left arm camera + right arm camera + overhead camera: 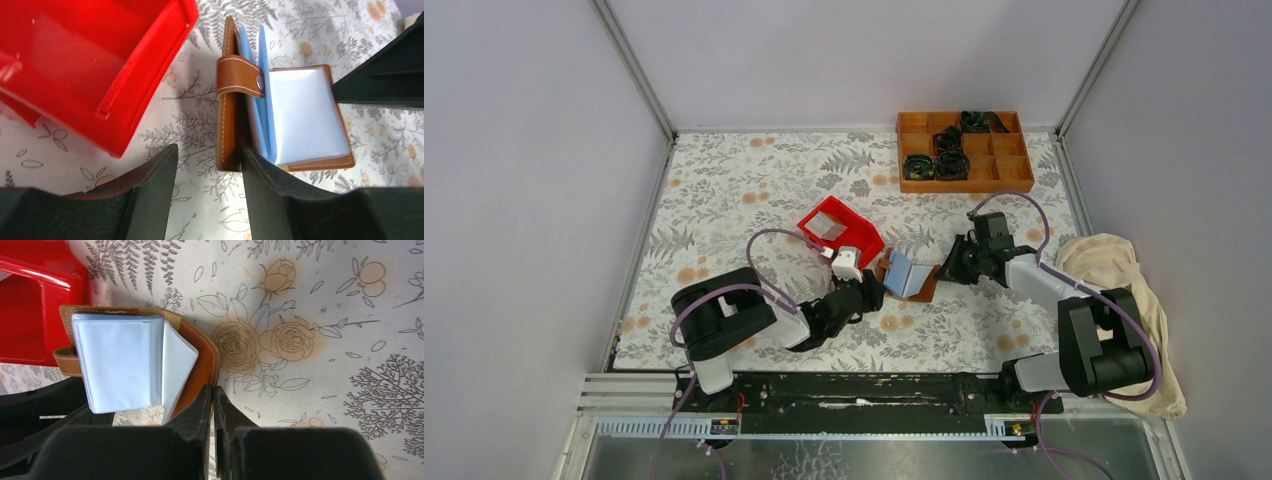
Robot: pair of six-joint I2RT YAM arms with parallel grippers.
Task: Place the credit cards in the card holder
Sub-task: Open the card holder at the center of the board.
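The card holder (911,275) lies open mid-table, brown leather with pale blue-grey sleeves (305,110). My left gripper (874,290) (209,150) is open at its near left end. The brown cover stands just inside the right fingertip (252,165), with a gap to the left one. My right gripper (946,270) (212,387) is shut on the edge of the card holder's (117,360) right cover. A pale white sheet (176,365) sticks out aslant from under the sleeves; I cannot tell whether it is one of the credit cards. No loose card shows on the table.
A red plastic bin (864,245) (145,90) (30,315) sits right behind and left of the wallet, close to my left gripper. An orange wooden compartment tray (1014,185) with black items stands at the back right. A beige cloth (1114,265) lies by the right arm.
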